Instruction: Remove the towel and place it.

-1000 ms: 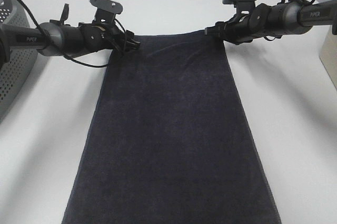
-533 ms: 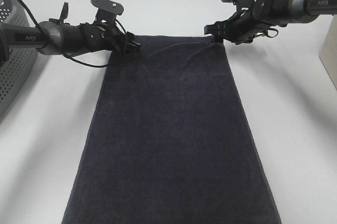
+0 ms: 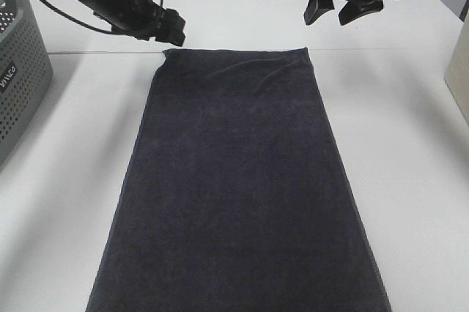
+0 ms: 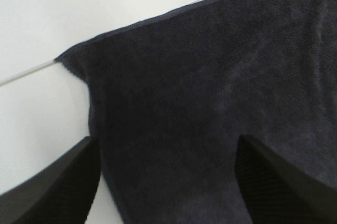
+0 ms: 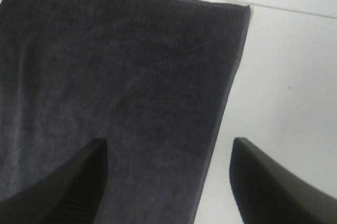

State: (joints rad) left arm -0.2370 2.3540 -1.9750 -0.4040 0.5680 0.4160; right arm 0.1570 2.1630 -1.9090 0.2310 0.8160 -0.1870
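Towel position: the long rectangular, very dark navy terry-cloth towel [image 3: 238, 180] lies flat and spread lengthwise on the white table [image 3: 410, 180], its far hem near the table's rear seam. Left gripper [image 3: 170, 28] hangs above the far left corner, jaws parted, grasping nothing. Right gripper [image 3: 333, 10] hangs above the far right corner, likewise released. Grey perforated plastic basket [image 3: 18, 85] stands at the table's left edge.

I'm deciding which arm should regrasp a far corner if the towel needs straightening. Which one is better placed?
Left, marginally. The left gripper hangs open just above the towel's far left corner. The right gripper, also open, sits higher and farther from its corner. Neither touches the cloth.
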